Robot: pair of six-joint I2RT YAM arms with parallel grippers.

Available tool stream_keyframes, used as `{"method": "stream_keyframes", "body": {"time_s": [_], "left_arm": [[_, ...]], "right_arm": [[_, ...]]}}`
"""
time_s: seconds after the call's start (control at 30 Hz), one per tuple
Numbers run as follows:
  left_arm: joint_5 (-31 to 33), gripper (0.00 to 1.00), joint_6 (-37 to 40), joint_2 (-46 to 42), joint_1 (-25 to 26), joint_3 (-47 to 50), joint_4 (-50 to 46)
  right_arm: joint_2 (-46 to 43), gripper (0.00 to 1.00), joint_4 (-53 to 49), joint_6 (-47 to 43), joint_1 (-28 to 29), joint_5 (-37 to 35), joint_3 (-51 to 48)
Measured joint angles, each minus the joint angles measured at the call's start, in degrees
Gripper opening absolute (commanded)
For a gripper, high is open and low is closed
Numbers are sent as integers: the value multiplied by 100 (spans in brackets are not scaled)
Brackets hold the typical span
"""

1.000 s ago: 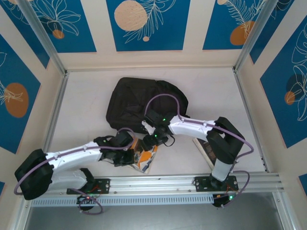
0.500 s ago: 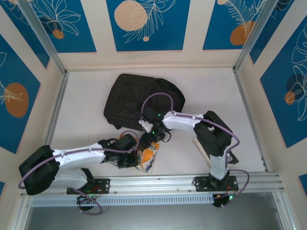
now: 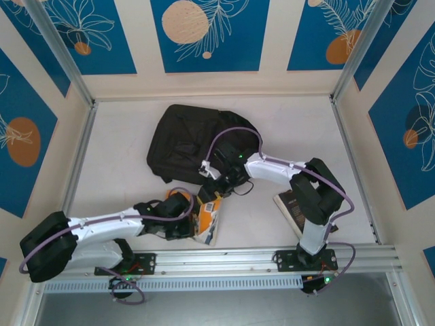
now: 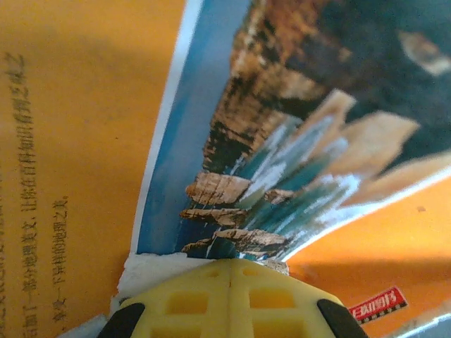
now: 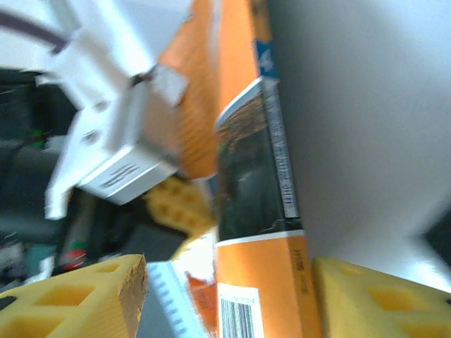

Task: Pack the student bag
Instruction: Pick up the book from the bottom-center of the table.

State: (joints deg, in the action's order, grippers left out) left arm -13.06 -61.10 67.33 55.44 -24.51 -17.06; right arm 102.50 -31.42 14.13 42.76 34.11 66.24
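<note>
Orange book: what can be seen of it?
The orange book is a glossy paperback: orange cover, rocky-coast photo, Chinese print, a barcode. It sits near the front edge of the table, in front of the bag. The left gripper is shut empty, its tips against the book; the right fingers stand apart on either side of it.

White table (image 3: pixel 115 163), metal rail (image 3: pixel 224 258) along its edge at the bottom of the frame. I see three things lying on it. Student bag (image 3: pixel 180 139): black, slumped flat, upper centre of the top view. Orange book (image 3: pixel 209 221): lower centre, just below the bag, barcode end showing. Dark book (image 3: pixel 289 207): lower right, flat, only partly visible, well apart from the orange one.
</note>
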Motion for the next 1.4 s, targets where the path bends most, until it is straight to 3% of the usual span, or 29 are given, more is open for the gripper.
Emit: {"method": "stream_keyframes", "body": {"time_s": [0.13, 0.27, 0.37, 0.53, 0.73, 0.83, 0.93, 1.07, 1.23, 1.4], "left_arm": [[11, 0, 13, -116, 0, 85, 42], [44, 0, 13, -240, 22, 181, 111], [120, 0, 13, -407, 28, 267, 120], [400, 0, 11, -964, 35, 356, -297], [868, 50, -101, -2321, 35, 356, -1506], [1108, 68, -256, -3106, 35, 221, -2175], [1381, 76, -433, -3668, 28, -129, -2730], [1716, 85, -391, -3751, 17, -758, -3139], [1932, 95, 210, -2973, -184, -2009, -3259], [1550, 100, 730, -1917, -822, -3257, -2817]], "right_arm": [[-4, 58, 240, 365, -33, 927, -310], [-2, 50, 439, 610, -90, 1327, -466], [2, 36, 444, 680, -83, 1364, -483], [9, 1, 262, 710, -81, 898, -507], [-557, 0, 28, 693, -26, -33, -656], [-1241, 0, -57, 686, 79, -409, -743], [-1947, 0, -42, 688, 195, -667, -813], [-2776, 0, -11, 691, 225, -850, -890], [-3582, 0, 101, 804, -76, -789, -879], [-3926, 0, 428, 1349, -627, -332, -675]]}}
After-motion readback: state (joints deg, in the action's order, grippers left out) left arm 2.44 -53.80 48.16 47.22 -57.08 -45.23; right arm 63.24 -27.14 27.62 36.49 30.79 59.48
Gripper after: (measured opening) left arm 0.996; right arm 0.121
